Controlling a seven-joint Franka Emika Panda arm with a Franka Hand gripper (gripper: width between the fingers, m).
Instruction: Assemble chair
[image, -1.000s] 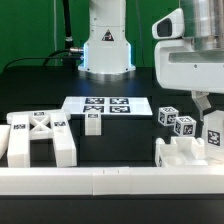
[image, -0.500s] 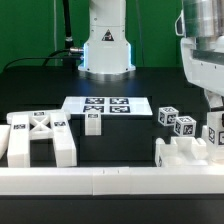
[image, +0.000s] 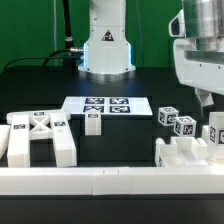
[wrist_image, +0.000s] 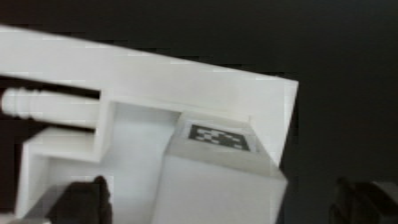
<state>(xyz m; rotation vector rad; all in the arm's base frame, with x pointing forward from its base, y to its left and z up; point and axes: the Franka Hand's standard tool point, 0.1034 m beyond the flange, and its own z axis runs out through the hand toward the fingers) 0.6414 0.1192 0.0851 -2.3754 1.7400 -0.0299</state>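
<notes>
Exterior, step: Assembly looks barely begun, as every chair part lies loose. By my judgement the work now centres on the upright tagged part (image: 215, 135) at the exterior view's right.
Exterior, gripper: The gripper (image: 205, 100) hangs just above that part. Its spread cannot be read from here.
Exterior, chair parts: The X-ribbed panel (image: 38, 135) lies at the exterior view's left. A small tagged block (image: 93, 123) sits just in front of the marker board (image: 105, 104). Two tagged cubes (image: 185, 125) stand further toward the exterior view's right. The notched block (image: 183, 155) sits near the front rail (image: 100, 180), just beside the upright part.
Wrist, gripper: The gripper (wrist_image: 222, 197) has its dark fingertips (wrist_image: 80, 197) spread wide, one on each side of the pegged part (wrist_image: 196, 90). One tip is clear of it, with bare table showing between. Nothing is clamped.
Wrist, part: It is white and chunky, with a round peg (wrist_image: 39, 103) jutting from one side and a stepped recess. A tag (wrist_image: 219, 135) sits on a sloped face. The picture is blurred.
Wrist, next move: Probably the jaws must be centred on the flat flanks, away from the peg, so the part does not twist when gripped.
</notes>
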